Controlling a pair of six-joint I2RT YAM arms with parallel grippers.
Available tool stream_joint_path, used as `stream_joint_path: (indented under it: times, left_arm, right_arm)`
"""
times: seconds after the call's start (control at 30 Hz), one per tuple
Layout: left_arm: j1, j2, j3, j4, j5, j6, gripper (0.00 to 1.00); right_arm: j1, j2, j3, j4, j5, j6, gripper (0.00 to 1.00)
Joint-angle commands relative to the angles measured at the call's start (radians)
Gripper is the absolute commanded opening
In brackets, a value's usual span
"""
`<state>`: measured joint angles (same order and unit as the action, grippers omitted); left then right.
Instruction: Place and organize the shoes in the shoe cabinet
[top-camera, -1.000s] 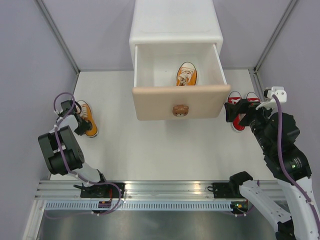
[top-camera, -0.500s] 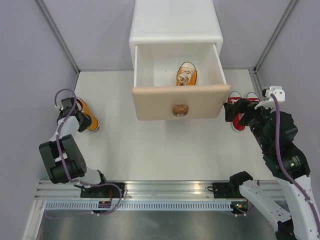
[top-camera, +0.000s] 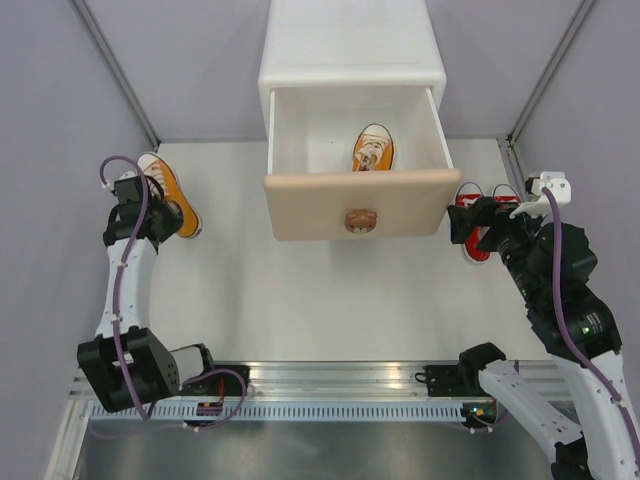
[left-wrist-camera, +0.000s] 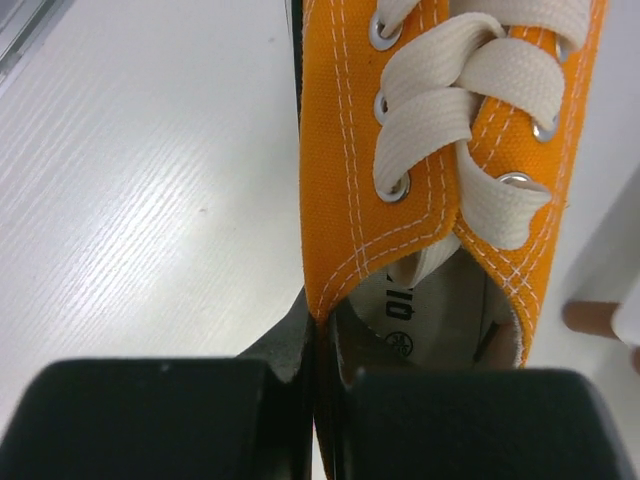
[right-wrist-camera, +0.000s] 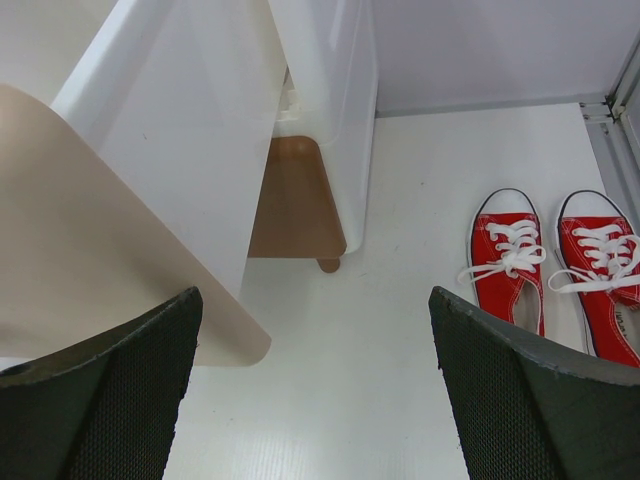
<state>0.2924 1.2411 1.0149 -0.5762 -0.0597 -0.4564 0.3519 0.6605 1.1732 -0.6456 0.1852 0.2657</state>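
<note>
The white shoe cabinet (top-camera: 352, 45) stands at the back, its upper beige drawer (top-camera: 362, 205) pulled out. One orange sneaker (top-camera: 373, 148) lies inside that drawer. My left gripper (top-camera: 150, 215) is shut on the heel edge of the other orange sneaker (top-camera: 168, 195) at the far left, holding it above the floor; in the left wrist view the jaws pinch its canvas side (left-wrist-camera: 420, 150). My right gripper (top-camera: 468, 222) is open and empty beside the drawer's right corner. The two red sneakers (top-camera: 485, 215) lie side by side on the floor behind it, also in the right wrist view (right-wrist-camera: 550, 265).
The cabinet's lower brown front (right-wrist-camera: 295, 200) and a short leg (right-wrist-camera: 328, 265) show under the open drawer in the right wrist view. Grey walls close in both sides. A metal rail (top-camera: 320, 385) runs along the near edge.
My left arm has stretched out and carried the orange sneaker up and toward the back of the floor. The right arm has not moved.
</note>
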Motion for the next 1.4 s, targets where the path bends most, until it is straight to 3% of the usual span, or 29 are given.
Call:
stream_joint_path:
  times: [0.0,0.43,0.6,0.93,1.23,1.37]
  left_arm:
    - [-0.071,-0.101,0.143,0.012,-0.003,-0.018,0.02]
    - [-0.344,-0.129,0.550,-0.158,-0.077,0.041,0.02]
    - [-0.450,-0.108,0.706,-0.188,-0.043,0.085,0.02]
    - [-0.536,-0.028,1.016,-0.186,0.079,0.139,0.02]
    - [-0.688,0.081,1.151,-0.183,0.173,0.182,0.02]
    - [-0.830,0.141,1.205,-0.186,0.137,0.251,0.02]
  right_arm:
    - [0.007,0.005,0.042,0.015,-0.024,0.013,0.98]
    - [0.007,-0.016,0.054,-0.003,-0.035,0.027,0.98]
    - [0.006,-0.024,0.051,-0.006,-0.035,0.032,0.98]
    - [0.006,-0.036,0.042,-0.009,-0.029,0.033,0.98]
    - [0.006,-0.044,0.020,-0.006,-0.020,0.033,0.98]
    - [0.007,-0.048,0.016,-0.005,-0.016,0.029,0.98]
